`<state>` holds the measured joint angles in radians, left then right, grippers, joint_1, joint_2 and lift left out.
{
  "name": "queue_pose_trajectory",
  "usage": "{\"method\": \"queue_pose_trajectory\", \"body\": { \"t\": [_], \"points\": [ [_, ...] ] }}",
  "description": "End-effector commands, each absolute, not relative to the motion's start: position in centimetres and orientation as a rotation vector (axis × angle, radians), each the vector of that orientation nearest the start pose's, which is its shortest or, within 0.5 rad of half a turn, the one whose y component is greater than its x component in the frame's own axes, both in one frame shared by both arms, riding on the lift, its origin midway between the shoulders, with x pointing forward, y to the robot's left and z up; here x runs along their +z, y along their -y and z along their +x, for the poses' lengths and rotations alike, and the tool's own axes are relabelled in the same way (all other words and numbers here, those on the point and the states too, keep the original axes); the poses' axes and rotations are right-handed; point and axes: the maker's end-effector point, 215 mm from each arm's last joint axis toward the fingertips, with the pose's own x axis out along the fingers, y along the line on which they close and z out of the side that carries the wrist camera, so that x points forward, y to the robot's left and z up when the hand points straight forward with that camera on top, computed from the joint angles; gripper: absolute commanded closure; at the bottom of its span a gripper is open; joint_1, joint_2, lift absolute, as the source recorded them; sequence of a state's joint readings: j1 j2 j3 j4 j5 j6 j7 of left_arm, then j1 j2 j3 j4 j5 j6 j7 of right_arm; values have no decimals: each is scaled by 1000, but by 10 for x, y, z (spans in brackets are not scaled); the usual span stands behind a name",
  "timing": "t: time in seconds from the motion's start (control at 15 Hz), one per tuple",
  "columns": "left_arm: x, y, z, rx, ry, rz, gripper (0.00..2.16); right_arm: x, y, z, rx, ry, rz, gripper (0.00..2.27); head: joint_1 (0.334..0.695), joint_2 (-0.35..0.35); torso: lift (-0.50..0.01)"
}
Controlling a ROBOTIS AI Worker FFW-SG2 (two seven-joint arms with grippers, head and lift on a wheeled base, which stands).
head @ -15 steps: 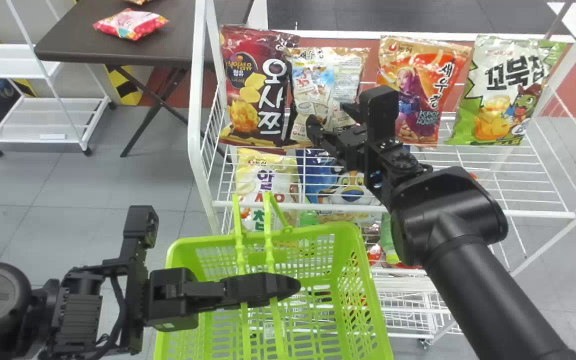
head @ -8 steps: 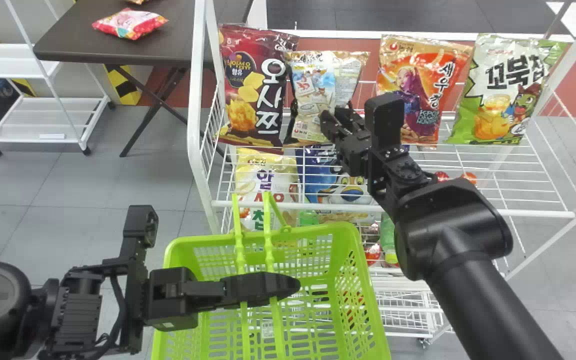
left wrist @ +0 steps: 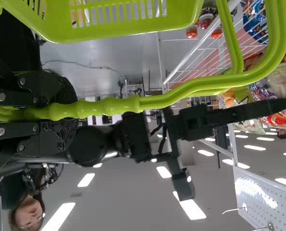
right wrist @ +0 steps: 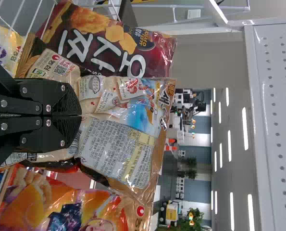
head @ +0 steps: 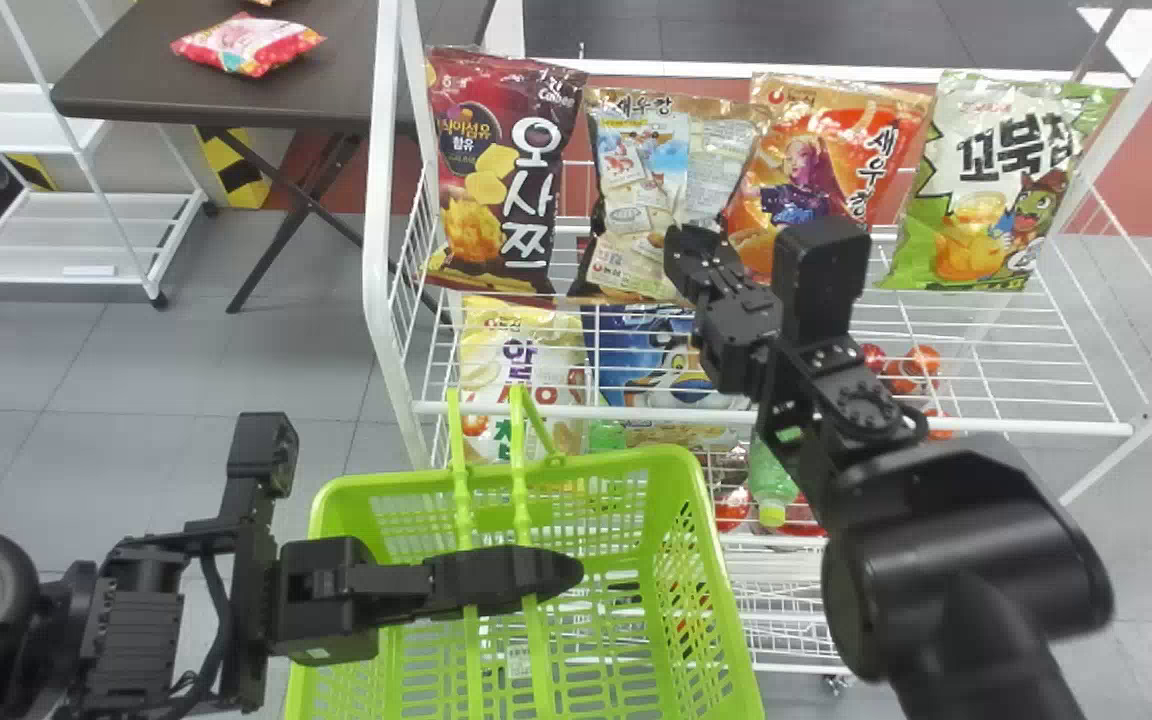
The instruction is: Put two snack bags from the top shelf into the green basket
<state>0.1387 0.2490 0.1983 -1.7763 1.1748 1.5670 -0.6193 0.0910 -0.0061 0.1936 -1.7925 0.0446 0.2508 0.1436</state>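
On the top shelf [head: 1086, 428], my right gripper [head: 684, 262] is at the lower middle of a beige snack bag [head: 636, 190]. The right wrist view has that gripper [right wrist: 79, 116] shut on the creased front of the beige bag [right wrist: 128, 115]. A dark red bag [head: 496, 170] stands left of it; orange [head: 806, 160] and white-green [head: 986, 190] bags stand to the right. My left gripper [head: 566, 572] stays over the green basket [head: 701, 560]; in the left wrist view this gripper [left wrist: 68, 111] is shut on the basket's handle [left wrist: 109, 104].
Below the top shelf stand a yellow bag [head: 521, 370] and a blue bag [head: 646, 360], with a green bottle [head: 771, 485] lower down. The shelf's white left post [head: 379, 200] rises beside the dark red bag. A dark table [head: 336, 80] is at the back left.
My right gripper has shut on the beige bag and moved right and slightly toward me. The bag has shifted right with it and now overlaps the orange bag's edge. The left gripper still holds the handle.
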Motion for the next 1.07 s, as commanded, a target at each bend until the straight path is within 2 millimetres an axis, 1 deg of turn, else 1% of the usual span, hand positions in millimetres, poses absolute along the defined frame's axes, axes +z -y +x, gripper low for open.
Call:
{"method": "queue_pose_trajectory", "body": {
  "t": [0.0, 0.13, 0.27, 0.4, 0.47, 0.6, 0.8, 0.87, 1.0],
  "points": [
    [-367, -76, 298, -1115, -1054, -1153, 2142, -330, 95, 521, 306, -122, -30, 2243, 695, -15, 0],
    [-367, -76, 297, -1116, -1053, -1158, 2142, -330, 104, 496, 289, -164, -23, 2243, 695, -21, 0],
    [-369, -82, 294, -1102, -1047, -1182, 2142, -347, 106, 472, 289, -258, -12, 2243, 695, -37, 0],
    [-369, -83, 293, -1101, -1045, -1187, 2142, -357, 103, 444, 300, -314, 4, 2243, 695, -40, 0],
    [-369, -84, 295, -1098, -1041, -1190, 2142, -364, 99, 430, 319, -349, -3, 2243, 695, -38, 0],
    [-369, -84, 293, -1098, -1038, -1199, 2142, -372, 90, 403, 354, -404, -17, 2243, 695, -27, 0],
    [-367, -83, 294, -1102, -1035, -1200, 2142, -398, 75, 363, 409, -563, -25, 2243, 695, -11, 0],
    [-367, -83, 294, -1102, -1035, -1200, 2142, -406, 64, 352, 440, -604, -13, 2243, 695, -5, 0],
    [-367, -83, 292, -1103, -1036, -1202, 2142, -418, 37, 337, 509, -638, 20, 2243, 695, 23, 0]
  ]
}}
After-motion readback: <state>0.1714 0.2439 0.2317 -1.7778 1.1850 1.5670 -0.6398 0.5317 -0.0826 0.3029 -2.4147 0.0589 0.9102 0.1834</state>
